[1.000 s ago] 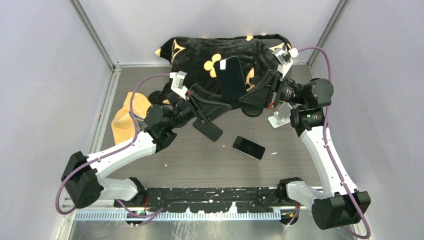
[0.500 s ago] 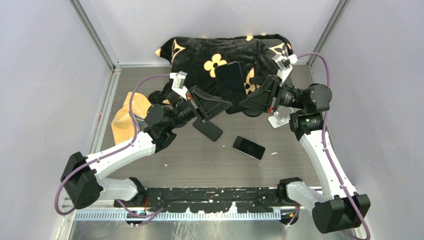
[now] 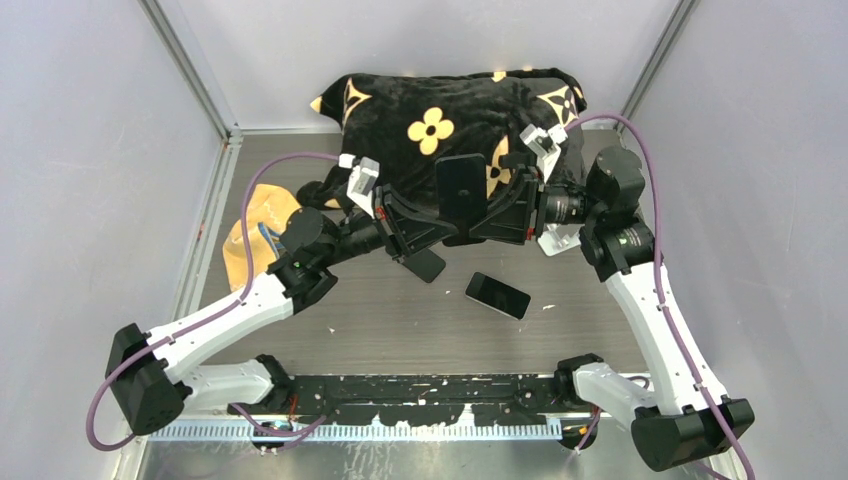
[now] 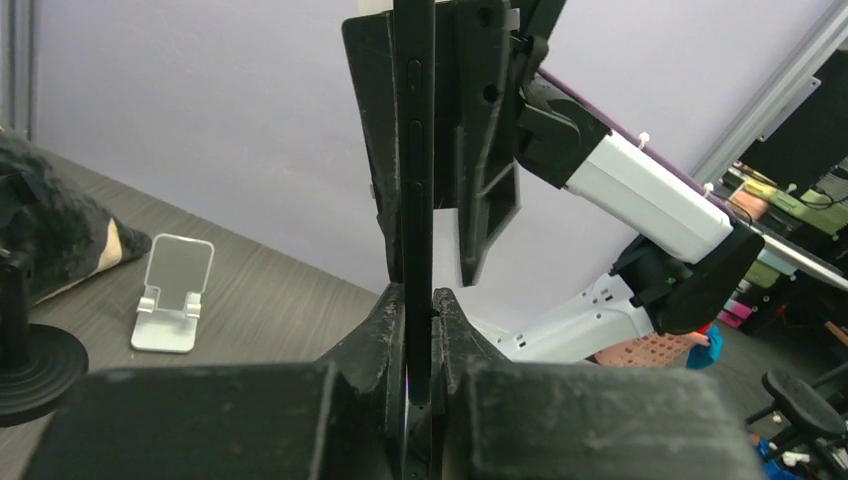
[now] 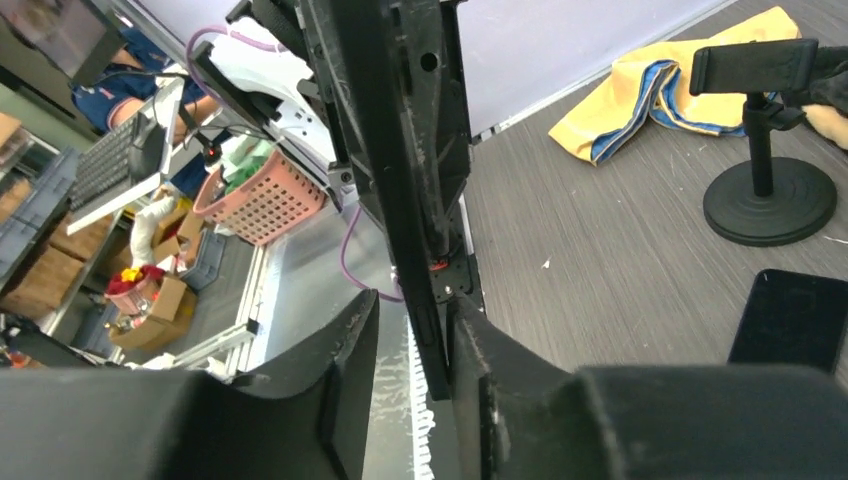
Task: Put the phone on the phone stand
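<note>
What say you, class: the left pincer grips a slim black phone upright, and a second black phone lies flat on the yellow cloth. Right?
Not quite. The left pincer grips the slim black phone upright, but the second black phone lies flat on the grey wood-grain table, apart from the yellow cloth, as the top view shows.

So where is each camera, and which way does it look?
Top: above and behind the arms, looking down at the table; both arms show.
Left wrist: on the left arm, facing the right arm and silver stand; its own fingers show.
Right wrist: on the right arm, facing the left arm and black stand; its own fingers show.
All three share the phone, edge-on in both wrist views.
</note>
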You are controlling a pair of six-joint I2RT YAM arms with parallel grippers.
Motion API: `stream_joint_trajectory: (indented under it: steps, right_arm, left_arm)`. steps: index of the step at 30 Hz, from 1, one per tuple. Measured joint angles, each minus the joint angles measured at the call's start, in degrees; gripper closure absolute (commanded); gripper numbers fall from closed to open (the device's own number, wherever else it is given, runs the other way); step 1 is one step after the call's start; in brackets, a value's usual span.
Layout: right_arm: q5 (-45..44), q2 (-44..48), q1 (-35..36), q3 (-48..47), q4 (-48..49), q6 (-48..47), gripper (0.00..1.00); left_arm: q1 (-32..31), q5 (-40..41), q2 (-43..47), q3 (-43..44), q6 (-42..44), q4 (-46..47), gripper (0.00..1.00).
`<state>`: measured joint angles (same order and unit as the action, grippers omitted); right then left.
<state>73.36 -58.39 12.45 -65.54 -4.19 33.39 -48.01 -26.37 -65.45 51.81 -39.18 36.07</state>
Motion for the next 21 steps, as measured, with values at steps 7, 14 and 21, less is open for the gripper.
stream_joint_trajectory:
  steps: [7,14,21]
  right_arm:
    - [0.35,-0.31,1.33,-1.51,-9.05,-12.72,0.99]
    - [0.2,-0.74,2.05,-1.84,-16.48,-16.26,0.99]
    - [0.04,-0.85,2.64,-1.88,-18.14,-17.03,0.99]
  left_arm:
    - [0.02,-1.7,0.22,-0.13,-0.68,-2.34,0.63]
    - [1.84,-2.29,2.05,-0.11,-0.96,-2.45,0.43]
    - [2.45,-3.65,1.29,-0.09,-3.56,1.27,0.56]
